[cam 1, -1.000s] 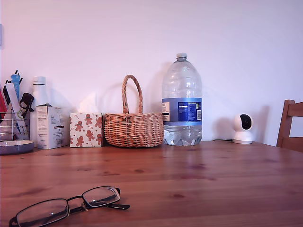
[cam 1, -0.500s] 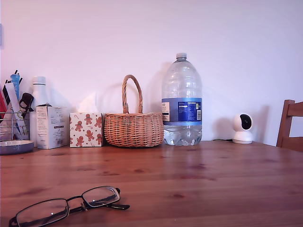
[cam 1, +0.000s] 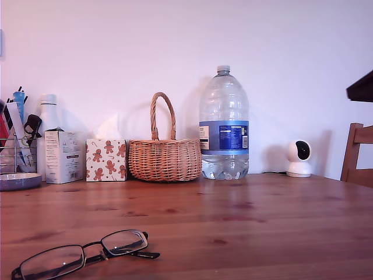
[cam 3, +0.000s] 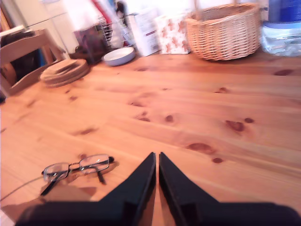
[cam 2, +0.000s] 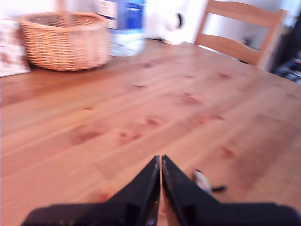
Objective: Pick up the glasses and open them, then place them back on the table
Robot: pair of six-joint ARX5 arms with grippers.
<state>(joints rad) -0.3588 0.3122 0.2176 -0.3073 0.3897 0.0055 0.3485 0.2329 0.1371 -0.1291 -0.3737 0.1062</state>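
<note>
Glasses [cam 3: 77, 165] are what my second claw [cam 3: 156, 157] must reach; its jaws are pressed together on nothing, poised over bare table [cam 3: 197, 108]. They lie folded just off to one side, long axis crosswise. My first claw [cam 2: 161, 161], likewise closed and empty, looks farther off.

Print on the water bottle's label [cam 1: 224, 137] and the carton [cam 1: 63, 156] is illegible.

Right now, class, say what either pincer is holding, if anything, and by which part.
Nothing is held. My first pincer and second pincer are both shut on nothing above the table; the glasses lie untouched on it.
</note>
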